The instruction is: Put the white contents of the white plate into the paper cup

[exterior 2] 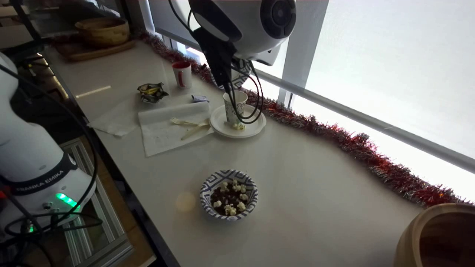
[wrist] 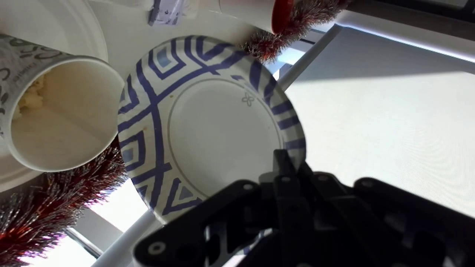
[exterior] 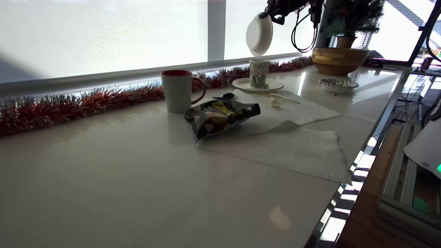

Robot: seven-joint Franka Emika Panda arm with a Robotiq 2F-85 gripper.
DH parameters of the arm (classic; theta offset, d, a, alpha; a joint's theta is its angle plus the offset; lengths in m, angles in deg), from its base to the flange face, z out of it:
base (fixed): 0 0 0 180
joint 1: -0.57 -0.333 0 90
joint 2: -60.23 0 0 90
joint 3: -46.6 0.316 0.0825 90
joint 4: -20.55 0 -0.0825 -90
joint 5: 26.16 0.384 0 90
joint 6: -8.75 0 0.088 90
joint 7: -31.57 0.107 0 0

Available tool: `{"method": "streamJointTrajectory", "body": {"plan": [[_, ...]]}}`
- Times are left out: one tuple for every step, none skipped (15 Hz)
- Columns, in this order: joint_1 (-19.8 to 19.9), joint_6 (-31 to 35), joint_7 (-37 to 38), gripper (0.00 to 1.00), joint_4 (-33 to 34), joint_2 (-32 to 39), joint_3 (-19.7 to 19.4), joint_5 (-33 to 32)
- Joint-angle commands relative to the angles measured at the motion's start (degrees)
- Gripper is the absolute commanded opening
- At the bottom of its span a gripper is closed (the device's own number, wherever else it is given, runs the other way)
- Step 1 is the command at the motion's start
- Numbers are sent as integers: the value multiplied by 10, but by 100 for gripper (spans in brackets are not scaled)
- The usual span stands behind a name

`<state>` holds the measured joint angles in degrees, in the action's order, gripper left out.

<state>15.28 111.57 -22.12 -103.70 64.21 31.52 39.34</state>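
Clamping round white blue-patterned paper bowl (wrist: 222, 129) by its rim, black gripper (wrist: 293, 162) holds it tilted, presumably to pour; white popcorn (wrist: 32, 98) sits in pale printed paper cup (exterior: 259, 73) beneath, near far long edge of white desk (exterior 2: 315, 193).

I can read "FRANKA EMIKA" in capitals on the dark band (exterior 2: 39, 180) around the white robot base (exterior 2: 31, 158), well apart from the tool (wrist: 293, 161). Print on the paper cup (exterior: 259, 73), below the tool, is too blurred to make out.
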Motion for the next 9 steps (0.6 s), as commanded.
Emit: {"method": "streamJointTrajectory", "body": {"plan": [[12,-35,-2,1,3,-11,-6,8],[13,-33,-2,1,-2,-23,-7,3],[13,-32,4,1,-6,-36,-8,-8],[11,-23,5,1,-8,-49,-7,-17],[8,-7,4,1,-11,-64,-6,-31],[3,22,-1,1,-14,-78,-1,-52],[-2,45,0,1,-16,-91,4,-80],[-6,68,9,1,-21,-104,10,-105],[-10,92,11,1,-27,-115,17,-130]]}}
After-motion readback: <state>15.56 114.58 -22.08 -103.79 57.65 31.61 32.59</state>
